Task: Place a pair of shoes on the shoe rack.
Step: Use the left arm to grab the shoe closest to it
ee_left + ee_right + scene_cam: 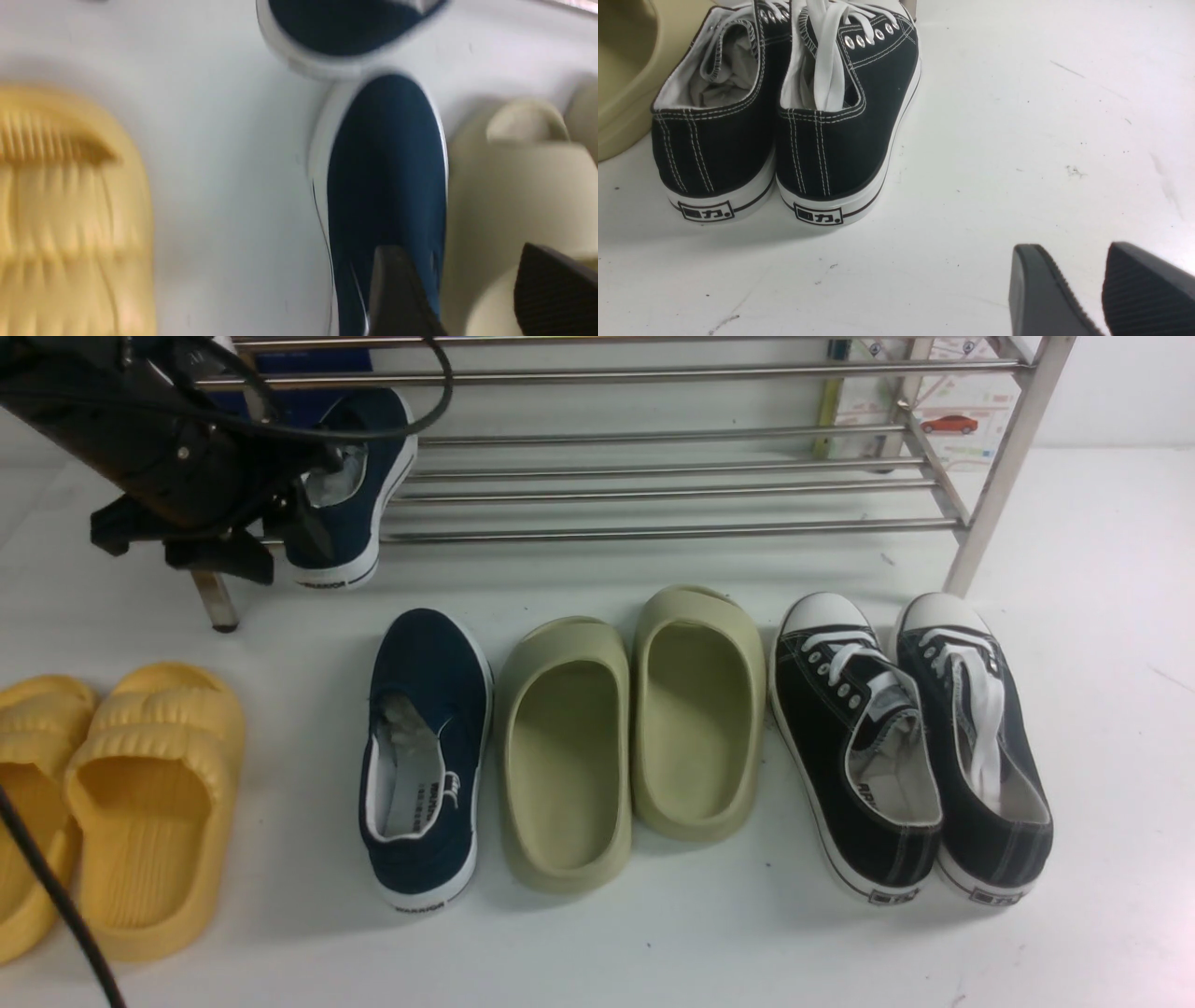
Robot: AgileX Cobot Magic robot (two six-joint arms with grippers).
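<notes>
One navy slip-on shoe (359, 476) lies on the lowest tier of the steel shoe rack (672, 533) at its left end, with its heel over the front bar. My left gripper (271, 546) hangs just beside that heel, open and holding nothing. The other navy shoe (425, 756) stands on the floor in front of the rack. In the blurred left wrist view this floor shoe (387, 186) lies under my open left gripper (467, 289), and the rack shoe (345, 28) is beyond it. My right gripper (1073, 289) hovers over bare floor, its fingers apart and empty.
Olive-green slippers (635, 728) stand right of the floor shoe, and black lace-up sneakers (906, 747) right of those. The sneakers' heels (784, 140) face the right wrist camera. Yellow slippers (112, 793) lie at the near left. The rack's rusty leg (215, 602) stands under my left arm.
</notes>
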